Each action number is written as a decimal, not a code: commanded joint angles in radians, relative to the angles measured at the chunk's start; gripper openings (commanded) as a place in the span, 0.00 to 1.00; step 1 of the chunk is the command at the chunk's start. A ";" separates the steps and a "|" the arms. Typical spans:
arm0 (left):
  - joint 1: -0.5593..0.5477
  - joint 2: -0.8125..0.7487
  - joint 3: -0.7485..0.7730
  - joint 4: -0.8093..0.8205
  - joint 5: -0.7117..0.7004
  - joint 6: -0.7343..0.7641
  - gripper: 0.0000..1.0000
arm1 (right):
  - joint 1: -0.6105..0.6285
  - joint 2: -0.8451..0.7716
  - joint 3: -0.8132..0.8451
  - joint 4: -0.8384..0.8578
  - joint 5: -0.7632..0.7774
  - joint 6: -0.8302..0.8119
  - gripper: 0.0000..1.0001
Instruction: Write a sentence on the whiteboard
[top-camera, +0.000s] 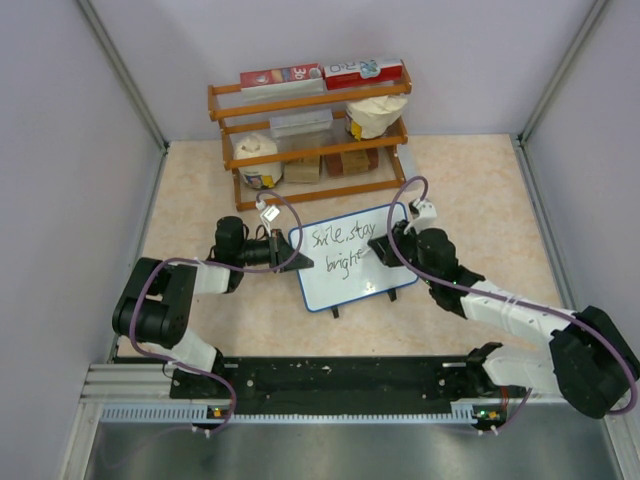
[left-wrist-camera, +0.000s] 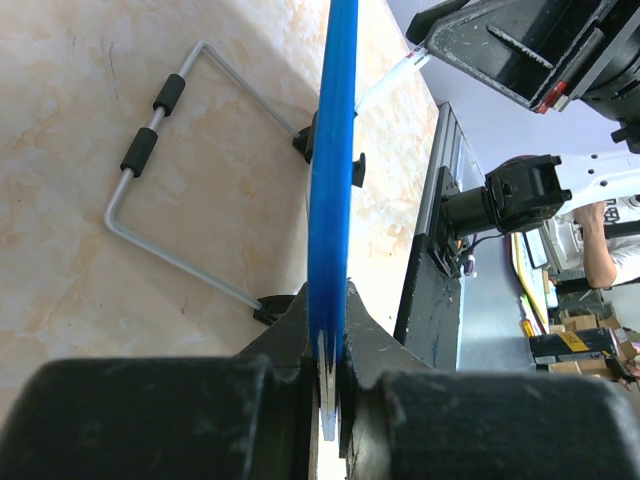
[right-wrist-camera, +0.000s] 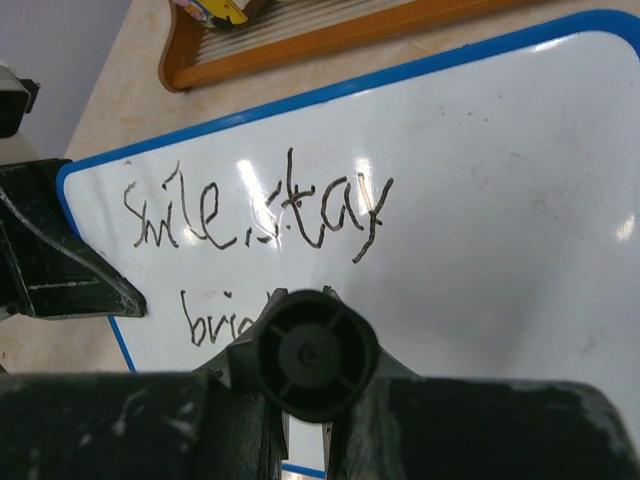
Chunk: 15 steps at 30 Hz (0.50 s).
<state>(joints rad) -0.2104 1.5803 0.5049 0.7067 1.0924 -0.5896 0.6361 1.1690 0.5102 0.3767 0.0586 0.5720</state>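
The whiteboard (top-camera: 352, 270) stands tilted on the table's middle, blue-framed. The sentence (top-camera: 342, 240) reads "smile, stay" with "bright" below it. My left gripper (top-camera: 288, 250) is shut on the board's left edge; the left wrist view shows the blue frame (left-wrist-camera: 335, 150) edge-on between the jaws of the left gripper (left-wrist-camera: 335, 345). My right gripper (top-camera: 385, 250) is shut on a black marker, over the board's right half. In the right wrist view the marker's round end (right-wrist-camera: 315, 355) hides the end of "bright" on the whiteboard (right-wrist-camera: 480, 200); the sentence (right-wrist-camera: 260, 205) shows above the right gripper (right-wrist-camera: 303, 300).
A wooden shelf rack (top-camera: 310, 130) with boxes, a cup and bags stands behind the board. The board's wire stand (left-wrist-camera: 150, 190) lies on the table behind it. A black rail (top-camera: 320, 385) runs along the near edge. Enclosure walls rise left and right.
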 joint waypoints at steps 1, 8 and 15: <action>-0.001 0.018 -0.005 -0.033 -0.069 0.053 0.00 | -0.007 -0.009 -0.039 -0.038 0.018 -0.014 0.00; -0.001 0.018 -0.006 -0.033 -0.069 0.053 0.00 | -0.009 -0.026 -0.061 -0.048 0.024 -0.014 0.00; -0.001 0.017 -0.008 -0.033 -0.069 0.054 0.00 | -0.007 -0.060 -0.059 -0.076 0.058 -0.021 0.00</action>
<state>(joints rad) -0.2104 1.5803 0.5049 0.7074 1.0920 -0.5892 0.6365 1.1282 0.4644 0.3561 0.0547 0.5846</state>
